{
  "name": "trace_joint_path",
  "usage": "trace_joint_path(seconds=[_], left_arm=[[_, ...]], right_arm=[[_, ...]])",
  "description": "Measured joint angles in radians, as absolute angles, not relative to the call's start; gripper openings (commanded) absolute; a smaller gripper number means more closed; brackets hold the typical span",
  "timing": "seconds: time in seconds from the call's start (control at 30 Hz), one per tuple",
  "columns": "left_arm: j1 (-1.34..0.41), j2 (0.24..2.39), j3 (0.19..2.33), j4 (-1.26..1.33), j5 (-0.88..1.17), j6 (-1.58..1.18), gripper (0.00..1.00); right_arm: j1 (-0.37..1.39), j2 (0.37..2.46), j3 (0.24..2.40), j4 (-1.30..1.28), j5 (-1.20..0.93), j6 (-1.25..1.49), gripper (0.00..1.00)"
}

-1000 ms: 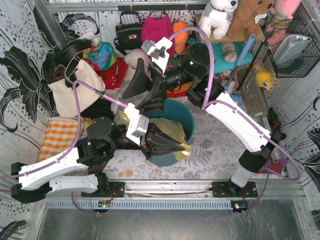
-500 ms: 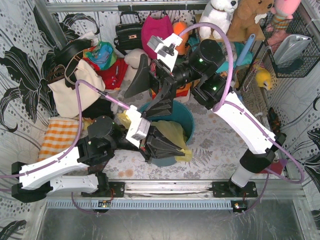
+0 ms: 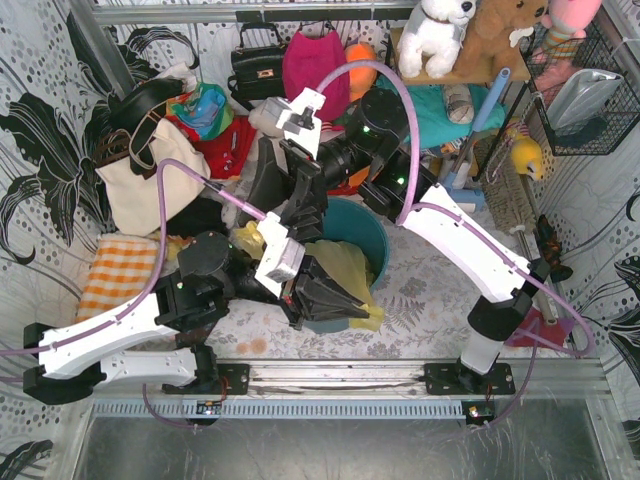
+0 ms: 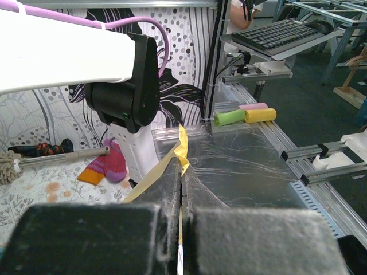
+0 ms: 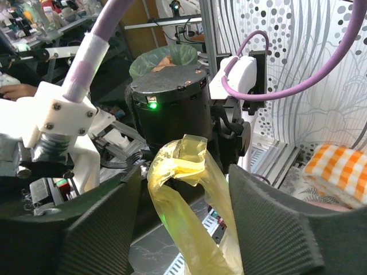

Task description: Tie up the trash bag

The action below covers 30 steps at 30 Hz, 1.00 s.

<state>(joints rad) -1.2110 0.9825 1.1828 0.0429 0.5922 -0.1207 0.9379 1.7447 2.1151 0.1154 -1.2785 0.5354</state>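
Observation:
The trash bag (image 3: 345, 262) is thin yellow-green plastic and sits in the teal round bin (image 3: 372, 232). My left gripper (image 3: 360, 300) is at the bin's near rim, shut on a strip of the bag. In the left wrist view the gripper (image 4: 182, 167) has its jaws pressed together, with yellow plastic (image 4: 183, 142) poking out at the tip. My right gripper (image 3: 276, 214) hangs open over the bin's far left rim. In the right wrist view the gripper (image 5: 186, 179) is open. A raised, folded strip of the bag (image 5: 182, 165) stands between its wide-apart fingers (image 5: 275, 217), touching neither.
A white tote bag (image 3: 140, 185), a black handbag (image 3: 258, 68) and a red bag (image 3: 228, 145) crowd the back left. An orange checked cloth (image 3: 115, 275) lies at the left. Plush toys (image 3: 436, 35) and a wire basket (image 3: 585, 95) are at the back right.
My right gripper has moved slightly toward the front, so the bag's raised strip now stands between its open fingers. My left gripper has held still, shut on the bag.

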Motion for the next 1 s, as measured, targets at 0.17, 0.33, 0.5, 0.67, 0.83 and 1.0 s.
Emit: trace_joint_path(seconds=[0.17, 0.33, 0.5, 0.67, 0.83, 1.0], left_arm=[[-1.211, 0.982, 1.183, 0.043, 0.592, -0.121, 0.0], [-1.211, 0.982, 1.183, 0.043, 0.592, -0.121, 0.0], [-1.211, 0.982, 1.183, 0.043, 0.59, -0.121, 0.0], [-1.211, 0.963, 1.183, 0.025, 0.537, -0.115, 0.0], [-1.211, 0.904, 1.171, 0.011, 0.418, -0.097, 0.0], [-1.211, 0.835, 1.139, 0.007, 0.276, -0.081, 0.0]], right_arm=[[0.94, 1.752, 2.115, 0.144, -1.291, 0.551, 0.41], [0.942, 1.76, 2.115, 0.178, -1.299, 0.574, 0.13], [0.941, 1.764, 2.115, 0.194, -1.298, 0.583, 0.0], [0.942, 1.747, 2.115, 0.061, -1.224, 0.453, 0.0], [0.942, 1.668, 2.059, -0.098, -1.026, 0.308, 0.0], [0.942, 1.538, 1.959, -0.167, -0.777, 0.241, 0.0]])
